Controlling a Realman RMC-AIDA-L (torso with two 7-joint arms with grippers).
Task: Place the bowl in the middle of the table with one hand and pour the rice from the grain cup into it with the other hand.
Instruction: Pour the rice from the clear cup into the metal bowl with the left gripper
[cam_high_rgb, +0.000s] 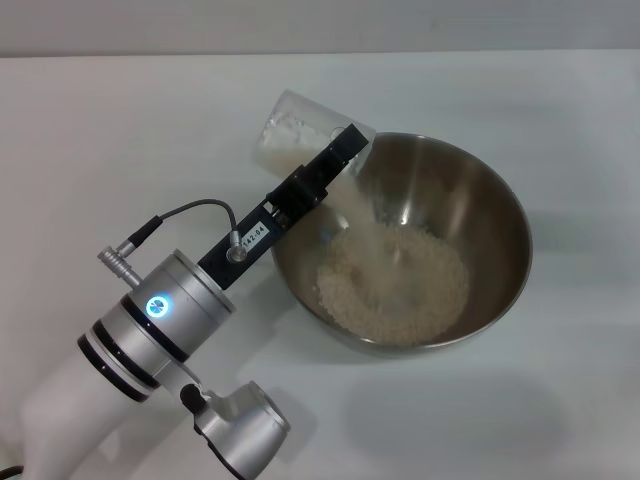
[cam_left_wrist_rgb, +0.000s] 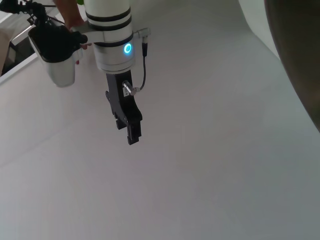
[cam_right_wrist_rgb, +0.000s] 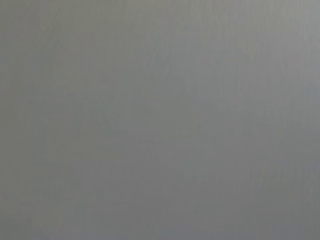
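Note:
The steel bowl (cam_high_rgb: 505, 210) stands on the white table (cam_high_rgb: 120, 130), right of centre in the head view. My left gripper (cam_high_rgb: 345, 145) is shut on the clear grain cup (cam_high_rgb: 290, 130) and holds it tipped on its side over the bowl's left rim. Rice streams from the spout (cam_high_rgb: 365, 215) onto a heap of rice (cam_high_rgb: 395, 285) in the bowl's bottom. Some rice is still in the cup. My right gripper (cam_left_wrist_rgb: 132, 137) shows only in the left wrist view, hanging empty above bare table away from the bowl. The right wrist view shows only plain grey.
The left arm's wrist and cable (cam_high_rgb: 160, 300) reach in from the lower left of the head view. A dark curved edge (cam_left_wrist_rgb: 300, 50) fills the side of the left wrist view. White table surrounds the bowl on all sides.

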